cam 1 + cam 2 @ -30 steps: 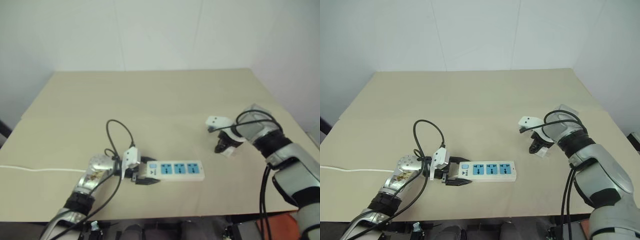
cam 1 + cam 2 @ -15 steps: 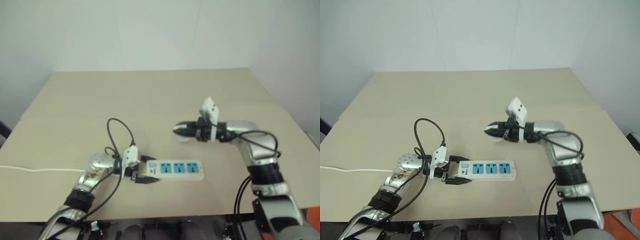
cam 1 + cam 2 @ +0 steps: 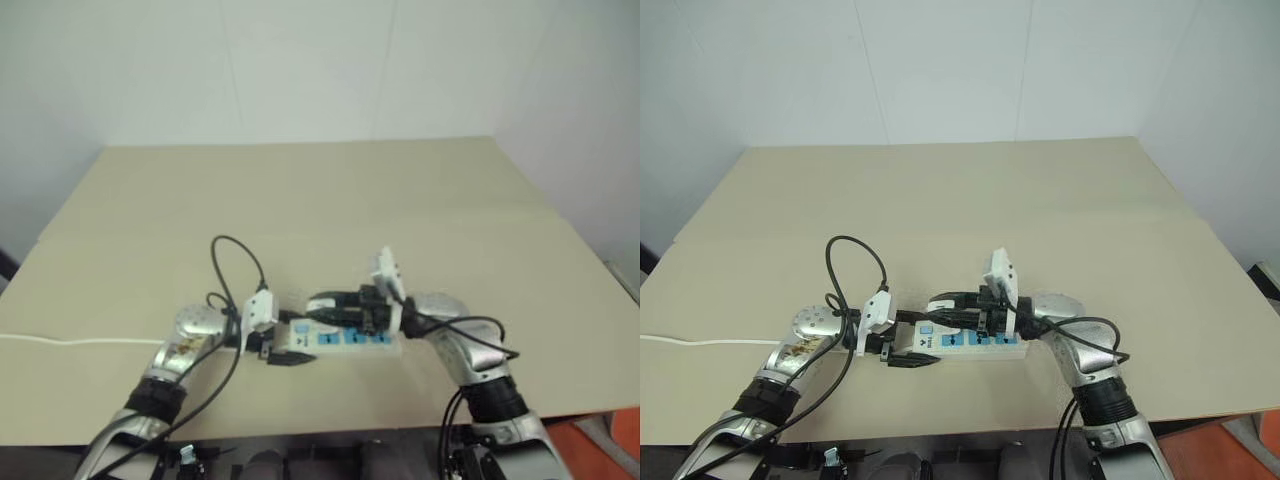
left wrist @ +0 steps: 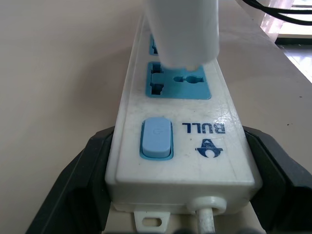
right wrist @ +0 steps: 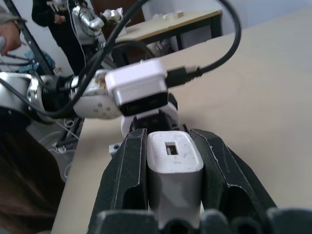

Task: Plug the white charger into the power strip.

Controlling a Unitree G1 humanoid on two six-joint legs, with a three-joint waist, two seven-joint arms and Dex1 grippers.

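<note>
The right gripper [image 5: 174,195] is clenched on the white charger [image 5: 174,168], a light, rigid, smooth cube best held by its flat sides. The left gripper [image 4: 180,195] clasps the switch end of the power strip [image 4: 183,146] near the table's [image 3: 300,190] front edge, bracing this stiff bar.

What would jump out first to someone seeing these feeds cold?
The two arms meeting at the table's near edge: the left gripper clamps the switch end of the power strip, which lies flat on the tan table. The right gripper is shut on the white charger, holding it just over the strip's first blue socket, not yet seated.
</note>
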